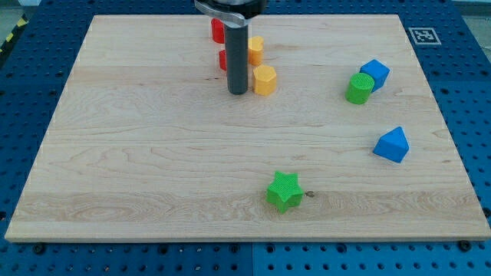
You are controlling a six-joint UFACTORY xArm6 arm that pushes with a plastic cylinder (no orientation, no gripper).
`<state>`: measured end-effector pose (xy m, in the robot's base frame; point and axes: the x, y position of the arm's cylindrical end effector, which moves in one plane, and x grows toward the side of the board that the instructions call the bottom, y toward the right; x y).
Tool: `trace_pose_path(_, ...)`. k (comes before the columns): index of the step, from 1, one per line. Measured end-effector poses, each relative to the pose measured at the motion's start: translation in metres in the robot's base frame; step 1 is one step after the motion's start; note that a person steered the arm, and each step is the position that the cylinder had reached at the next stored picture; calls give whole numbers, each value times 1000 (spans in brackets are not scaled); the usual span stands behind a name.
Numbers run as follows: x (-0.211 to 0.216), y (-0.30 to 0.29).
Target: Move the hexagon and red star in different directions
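Note:
My tip [238, 93] rests on the board at the view's top centre. A yellow hexagon [265, 80] lies just to the tip's right, close to the rod or touching it. A red block [222, 60] shows at the rod's left edge, mostly hidden behind the rod, so I cannot tell its shape. A second red block [217, 31] lies further toward the view's top, also partly hidden. I cannot tell which of them is the star.
A second yellow block [255, 49] lies above the hexagon. A green cylinder [358, 89] touches a blue block [375, 73] at the right. A blue triangular block [392, 145] lies lower right. A green star [285, 191] lies bottom centre. The wooden board [138, 153] sits on a blue pegboard table.

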<state>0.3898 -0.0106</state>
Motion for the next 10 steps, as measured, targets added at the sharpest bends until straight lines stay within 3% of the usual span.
trace_pose_path(1, -18, 32)
trace_pose_path(3, -68, 11)
trace_pose_path(5, -20, 29)
trace_pose_path(6, -27, 9)
trace_pose_path(7, -68, -2)
trace_pose_path(10, -51, -26)
